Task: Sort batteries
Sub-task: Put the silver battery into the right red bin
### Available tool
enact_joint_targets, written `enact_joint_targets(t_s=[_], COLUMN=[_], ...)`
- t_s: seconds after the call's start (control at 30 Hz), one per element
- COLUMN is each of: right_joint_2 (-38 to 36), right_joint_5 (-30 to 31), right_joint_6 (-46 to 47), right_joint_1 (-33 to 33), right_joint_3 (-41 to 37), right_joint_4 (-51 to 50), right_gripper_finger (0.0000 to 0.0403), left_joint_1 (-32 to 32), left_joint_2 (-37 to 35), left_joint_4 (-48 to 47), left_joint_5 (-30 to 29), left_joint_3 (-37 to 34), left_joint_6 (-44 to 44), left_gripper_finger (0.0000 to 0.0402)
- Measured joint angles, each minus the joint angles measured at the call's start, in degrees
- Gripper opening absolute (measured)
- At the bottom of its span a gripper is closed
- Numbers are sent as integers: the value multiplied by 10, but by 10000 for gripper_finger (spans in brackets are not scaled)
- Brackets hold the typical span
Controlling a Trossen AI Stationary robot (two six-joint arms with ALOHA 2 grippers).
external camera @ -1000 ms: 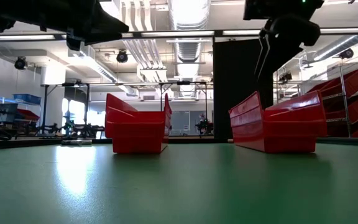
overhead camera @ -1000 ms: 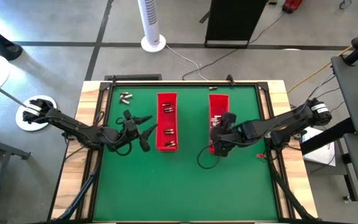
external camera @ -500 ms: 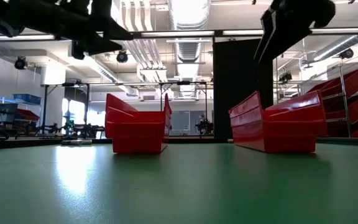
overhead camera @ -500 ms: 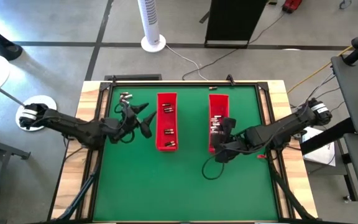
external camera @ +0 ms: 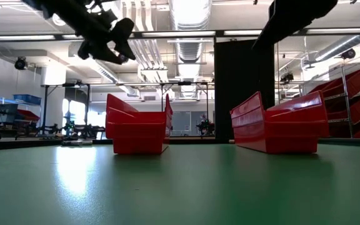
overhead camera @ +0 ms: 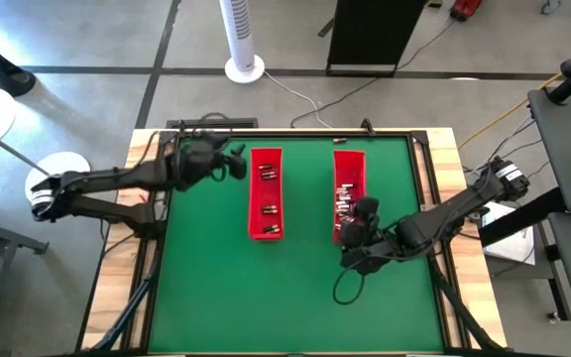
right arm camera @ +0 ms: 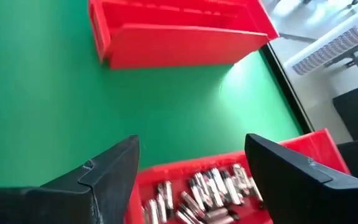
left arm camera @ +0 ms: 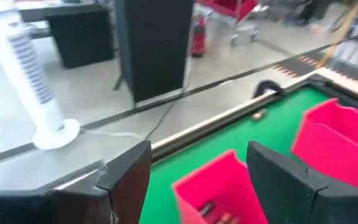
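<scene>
Two long red trays lie lengthwise on the green mat. The left tray (overhead camera: 267,193) holds a few small black-and-copper batteries (overhead camera: 269,210). The right tray (overhead camera: 347,188) holds a heap of batteries (right arm camera: 207,186). My left gripper (overhead camera: 236,161) hovers open above the mat, just left of the left tray's far end (left arm camera: 219,186), and points toward it. My right gripper (overhead camera: 347,232) hovers open over the right tray's near end; batteries show between its fingers in the right wrist view. Neither gripper holds anything.
Bare green mat (overhead camera: 295,297) stretches along the near side and between the trays. A black frame (overhead camera: 285,131) edges the table's far side, with a small object (overhead camera: 340,142) on it. A white tower fan (overhead camera: 241,40) and a black cabinet (overhead camera: 375,35) stand beyond the table.
My left gripper has swung from the mat beside the left tray's middle toward the table's far edge, turning to face the tray's far end. My right gripper has drifted along the right tray toward the near edge. The trays have kept still.
</scene>
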Motion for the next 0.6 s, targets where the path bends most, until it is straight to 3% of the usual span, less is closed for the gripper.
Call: enact_joint_targets(t_s=[0.3, 0.6], right_joint_2=[1, 1], right_joint_5=[4, 5], right_joint_6=[-9, -24], right_joint_1=[-12, -19], right_joint_3=[-30, -35], right_joint_4=[61, 83], right_gripper_finger=[286, 271], left_joint_1=[123, 215], left_joint_2=[48, 174], left_joint_4=[-312, -481], left_joint_5=[1, 69], left_joint_3=[172, 255], left_joint_6=[-102, -159], left_gripper_finger=[242, 242])
